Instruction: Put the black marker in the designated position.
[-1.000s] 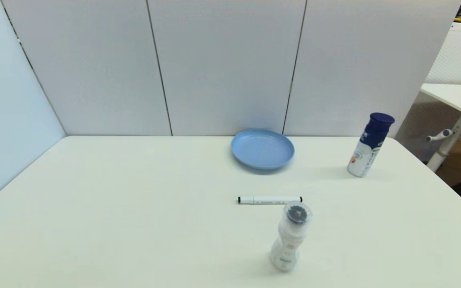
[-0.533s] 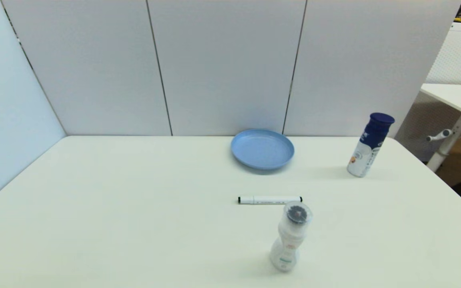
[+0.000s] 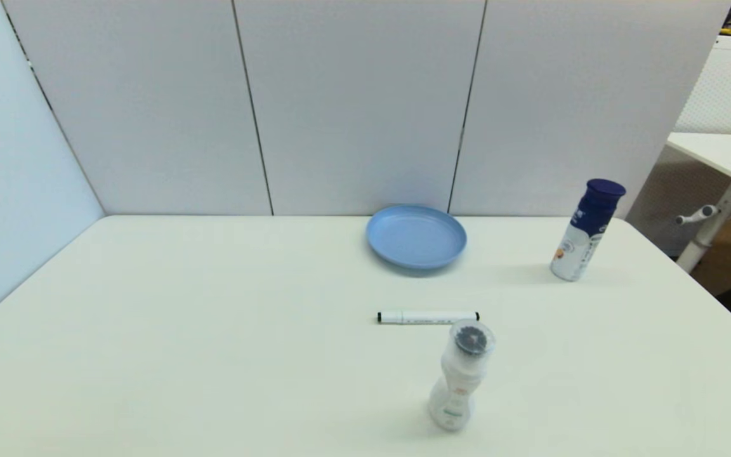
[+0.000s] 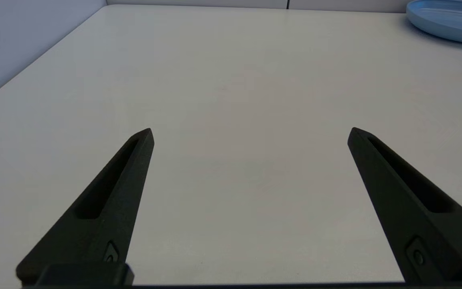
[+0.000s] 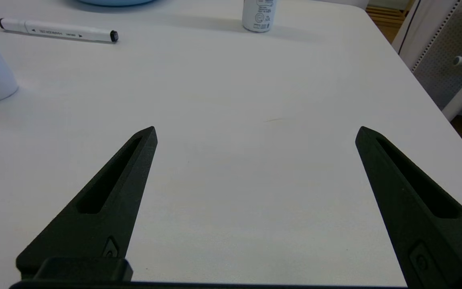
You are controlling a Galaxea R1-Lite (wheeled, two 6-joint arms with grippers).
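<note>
Here the counter (image 3: 213,330) is a smooth, matte white slab with rounded corners, backed by plain grey panels. The black marker (image 3: 428,317) lies flat just right of centre in the head view, a slim white barrel with small black caps at both ends and a line of faint print along its side; it runs level across the frame. Just below its right end stands a pale, waisted plastic bottle (image 3: 460,377) with a dark round top, near the marker but apart from it. Above the marker, toward the back panels, sits a round light-blue plate (image 3: 415,237), shallow with a raised rim. In the right of the frame stands a white cylindrical bottle (image 3: 586,231) with a dark blue cap. The left tool (image 4: 250,132) hovers over bare counter, its tapered black fingers spread wide and holding nothing. The right tool (image 5: 256,130) likewise stands wide open and empty, the marker at the upper left of its view.
</note>
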